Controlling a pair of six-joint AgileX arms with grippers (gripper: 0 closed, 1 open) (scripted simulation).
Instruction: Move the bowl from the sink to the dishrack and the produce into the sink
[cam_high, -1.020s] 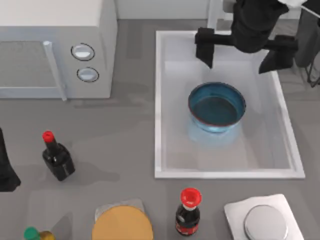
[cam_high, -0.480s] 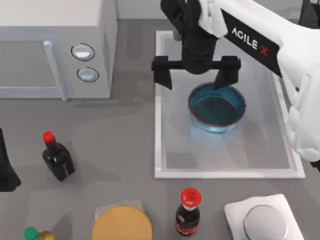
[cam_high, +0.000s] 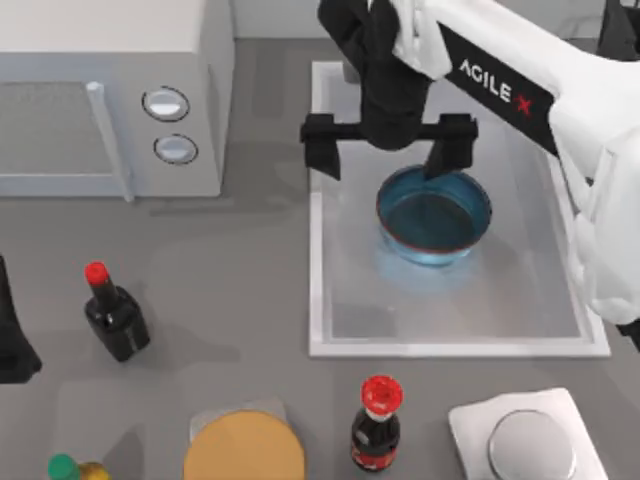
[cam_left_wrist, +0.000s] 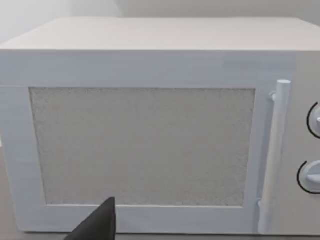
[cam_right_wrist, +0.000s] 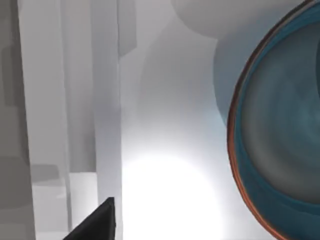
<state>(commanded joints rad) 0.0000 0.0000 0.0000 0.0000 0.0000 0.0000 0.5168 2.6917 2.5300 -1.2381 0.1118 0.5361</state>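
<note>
While the left arm (cam_high: 12, 330) sits parked, the "AGILE X"-lettered right gripper (cam_high: 388, 155) spreads its jaws over the bowl (cam_high: 433, 214).

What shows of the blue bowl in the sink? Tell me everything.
The bowl is round, deep and translucent blue, with a thin dark-red rim and a darker inside. It sits upright on the floor of the white sink, toward the far half, apart from the walls. Nothing lies in it. The right gripper hangs open over its far-left edge, one finger at the rim; contact cannot be told. The right wrist view shows rim and inner wall up close.
</note>
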